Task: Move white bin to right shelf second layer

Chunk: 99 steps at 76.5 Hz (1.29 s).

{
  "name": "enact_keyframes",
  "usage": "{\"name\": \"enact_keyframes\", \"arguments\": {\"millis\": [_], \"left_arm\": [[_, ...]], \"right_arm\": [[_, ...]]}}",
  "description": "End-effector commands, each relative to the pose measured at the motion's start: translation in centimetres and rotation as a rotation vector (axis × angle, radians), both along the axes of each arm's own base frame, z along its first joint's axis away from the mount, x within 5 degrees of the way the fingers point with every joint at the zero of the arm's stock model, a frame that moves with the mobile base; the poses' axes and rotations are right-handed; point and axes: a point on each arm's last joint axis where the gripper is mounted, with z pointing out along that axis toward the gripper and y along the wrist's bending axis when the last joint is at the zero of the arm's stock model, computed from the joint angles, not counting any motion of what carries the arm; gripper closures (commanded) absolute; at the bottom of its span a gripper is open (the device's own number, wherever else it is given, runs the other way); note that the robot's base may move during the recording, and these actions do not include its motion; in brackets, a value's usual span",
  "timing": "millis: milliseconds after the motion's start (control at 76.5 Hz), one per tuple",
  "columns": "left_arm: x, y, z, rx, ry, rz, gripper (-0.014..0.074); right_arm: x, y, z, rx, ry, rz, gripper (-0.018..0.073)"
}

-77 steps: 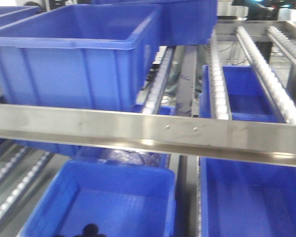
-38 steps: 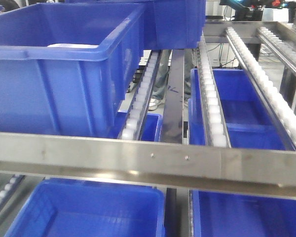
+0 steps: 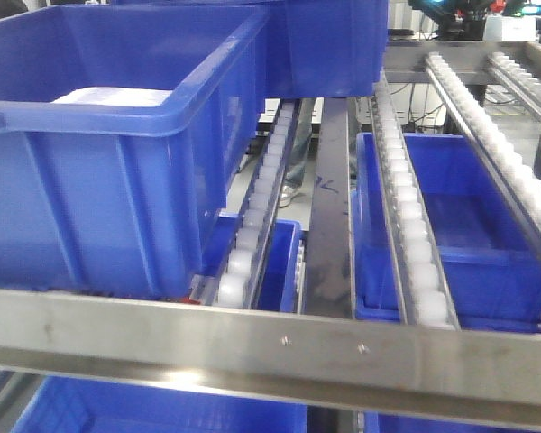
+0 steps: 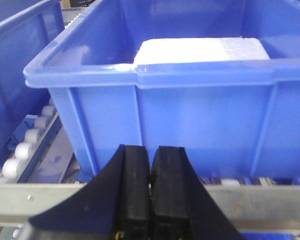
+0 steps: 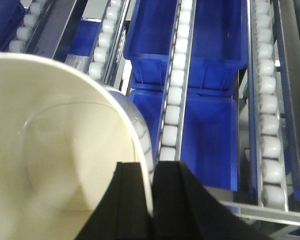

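Note:
The white bin (image 5: 55, 150) fills the left of the right wrist view, a glossy cream tub seen from above and empty. My right gripper (image 5: 152, 167) is shut on its rim, one finger inside the wall and one outside. The bin hangs above the roller rails (image 5: 175, 100) of the right shelf second layer (image 3: 406, 234), with its flat steel strip (image 3: 329, 225) between the rails. My left gripper (image 4: 151, 150) is shut on nothing, just in front of a blue crate (image 4: 190, 100) that holds a white slab (image 4: 200, 50).
A steel crossbar (image 3: 279, 347) runs across the rack front. A large blue crate (image 3: 117, 153) sits on the left rollers with another (image 3: 329, 45) behind it. More blue crates (image 3: 460, 234) (image 5: 210, 140) rest on the tier below.
The front view has shifted: the steel crossbar now sits lower in the frame, the left crate looms larger, and more of the roller tier shows.

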Motion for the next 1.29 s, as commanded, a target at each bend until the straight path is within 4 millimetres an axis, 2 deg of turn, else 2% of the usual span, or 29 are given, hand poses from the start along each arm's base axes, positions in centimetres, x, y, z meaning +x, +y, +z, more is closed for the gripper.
{"name": "enact_keyframes", "arguments": {"millis": [0,1281], "left_arm": [[0.07,-0.03,-0.37,-0.014,-0.063,-0.003,0.0512],[0.07,-0.03,-0.37,-0.014,-0.063,-0.003,0.0512]], "right_arm": [[0.38,-0.04,1.64,0.010,-0.113,-0.010,0.0519],[0.40,-0.04,1.56,0.010,-0.111,-0.010,0.0519]]}}
